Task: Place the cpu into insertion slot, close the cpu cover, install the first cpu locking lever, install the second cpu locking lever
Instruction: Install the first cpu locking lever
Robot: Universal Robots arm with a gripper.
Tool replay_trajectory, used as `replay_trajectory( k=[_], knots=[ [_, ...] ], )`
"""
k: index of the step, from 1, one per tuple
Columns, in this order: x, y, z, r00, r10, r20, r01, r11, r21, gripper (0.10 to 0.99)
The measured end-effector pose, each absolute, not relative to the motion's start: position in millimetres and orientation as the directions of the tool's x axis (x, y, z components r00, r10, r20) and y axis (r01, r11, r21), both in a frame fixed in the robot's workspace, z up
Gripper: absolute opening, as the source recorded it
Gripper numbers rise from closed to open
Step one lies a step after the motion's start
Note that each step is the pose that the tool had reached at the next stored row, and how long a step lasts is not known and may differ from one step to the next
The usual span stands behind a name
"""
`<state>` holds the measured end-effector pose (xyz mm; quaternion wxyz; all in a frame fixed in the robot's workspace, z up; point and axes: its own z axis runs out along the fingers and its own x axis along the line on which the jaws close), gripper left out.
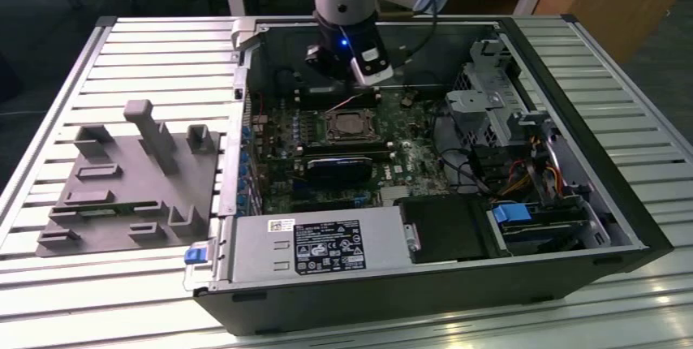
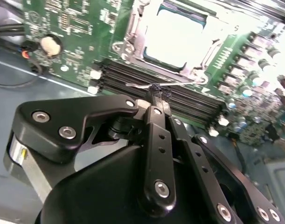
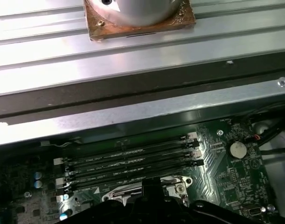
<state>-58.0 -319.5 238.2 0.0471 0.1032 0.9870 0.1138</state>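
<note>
Hand (image 2: 156,93), closed tip-to-tip against wire locking lever (image 2: 137,85) beside mem. slots (image 2: 189,100), w/ cpu (image 2: 175,37) seated in insertion slot (image 1: 328,127) under lowered cpu cover (image 2: 135,35): lever prob. needs steady downward push, then sideways under its hook, w/o slipping; PSU label (image 1: 330,256) text illegible.

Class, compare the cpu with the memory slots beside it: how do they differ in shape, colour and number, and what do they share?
Shape: the cpu is a flat square; the memory slots are long and narrow. Colour: the cpu's top is pale metal; the memory slots are black. Number: one cpu; several memory slots, lying parallel. Both sit side by side on the green motherboard.
</note>
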Motion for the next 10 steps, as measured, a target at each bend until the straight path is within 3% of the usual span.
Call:
replay_trajectory(
  k=[10],
  knots=[
    [-60.9,-319.9,232.2,-0.969,0.213,-0.127,0.176,0.951,0.255,0.102]
  ],
)
